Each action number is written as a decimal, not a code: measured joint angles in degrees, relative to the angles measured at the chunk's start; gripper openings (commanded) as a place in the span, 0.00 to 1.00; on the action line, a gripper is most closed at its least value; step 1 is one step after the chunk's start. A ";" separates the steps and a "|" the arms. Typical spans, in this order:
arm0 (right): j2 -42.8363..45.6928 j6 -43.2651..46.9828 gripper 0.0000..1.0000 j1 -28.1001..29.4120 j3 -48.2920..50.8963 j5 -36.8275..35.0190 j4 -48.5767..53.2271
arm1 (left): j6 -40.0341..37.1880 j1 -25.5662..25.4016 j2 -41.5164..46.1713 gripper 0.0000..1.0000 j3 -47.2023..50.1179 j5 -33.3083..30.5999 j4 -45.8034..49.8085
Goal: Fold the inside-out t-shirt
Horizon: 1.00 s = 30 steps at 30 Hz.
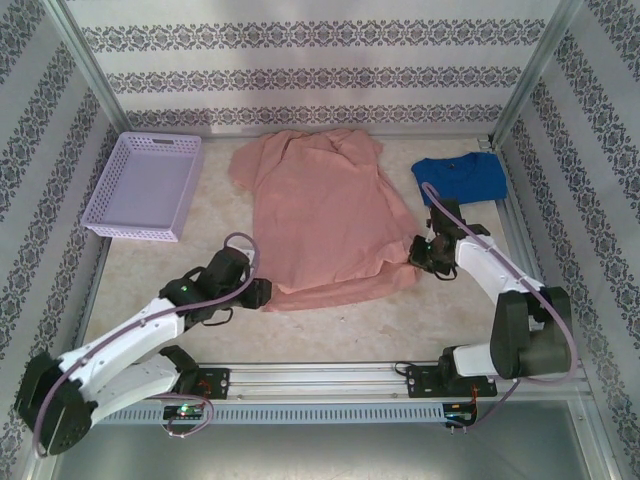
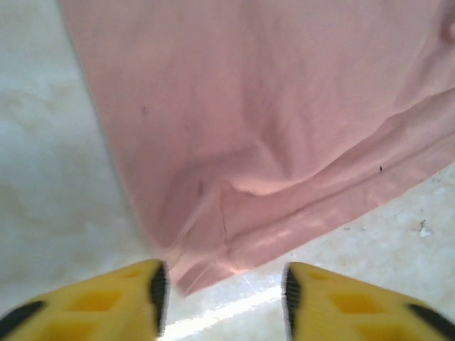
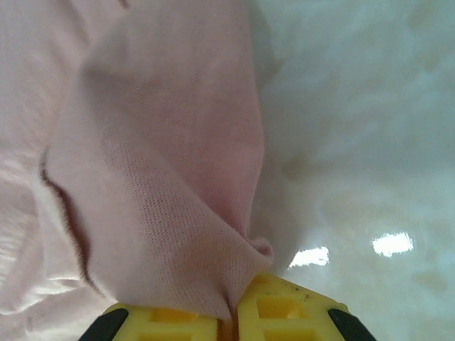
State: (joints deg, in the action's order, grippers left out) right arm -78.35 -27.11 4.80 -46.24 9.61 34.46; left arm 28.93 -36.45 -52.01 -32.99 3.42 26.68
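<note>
Top: salmon t-shirt [image 1: 325, 215] spread flat mid-table, betw lilac basket [image 1: 145, 185] far L & blue tee [image 1: 460, 178] far R. L gripper [image 1: 262, 293] at its near-L hem corner, R gripper [image 1: 425, 255] at near-R corner
L wrist: jaws apart, hem corner lying betw them, not gripped
R wrist: jaws together, clamped on raised fold of the salmon t-shirt

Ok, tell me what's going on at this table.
Two robot arms are working on a salmon-pink t-shirt spread out on the table. The right gripper is shut on fabric at the shirt's near right corner. The left gripper is open at the near left corner, with the hem just ahead of it, not gripped. A lilac basket sits far left and a blue t-shirt far right, both untouched.
</note>
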 measured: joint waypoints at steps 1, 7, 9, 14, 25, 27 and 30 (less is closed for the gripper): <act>0.20 -0.13 0.14 0.35 0.26 -0.15 0.09 | -0.79 0.00 0.96 0.69 -0.11 -1.05 -0.04; -2.27 0.02 0.14 1.44 -0.20 -0.37 -0.42 | -8.76 -2.10 -13.42 0.68 -9.22 -0.94 -4.00; -3.50 0.28 0.14 1.31 -0.92 -0.44 -0.44 | -12.92 -4.92 -22.56 0.66 -14.49 -0.13 -7.19; -4.55 0.70 0.14 0.15 -2.75 -0.52 -0.87 | -23.52 -11.21 -41.92 0.58 -26.53 3.50 -11.13; -5.49 1.84 0.13 -0.96 -5.38 0.92 -1.46 | -34.73 -12.22 -59.43 0.50 -38.34 4.02 -10.36; -5.38 1.95 0.12 -1.31 -5.64 1.05 -1.46 | -35.30 -12.22 -60.50 0.44 -38.88 3.80 -10.34; -4.72 1.97 0.12 -1.33 -5.68 1.25 -1.25 | -36.15 -12.22 -61.70 0.35 -39.60 3.37 -10.38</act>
State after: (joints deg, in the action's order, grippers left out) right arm -83.07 -25.15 3.46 -51.92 10.85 33.21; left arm -7.22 -48.66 -113.71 -72.60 6.79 16.29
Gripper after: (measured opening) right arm 0.124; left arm 0.406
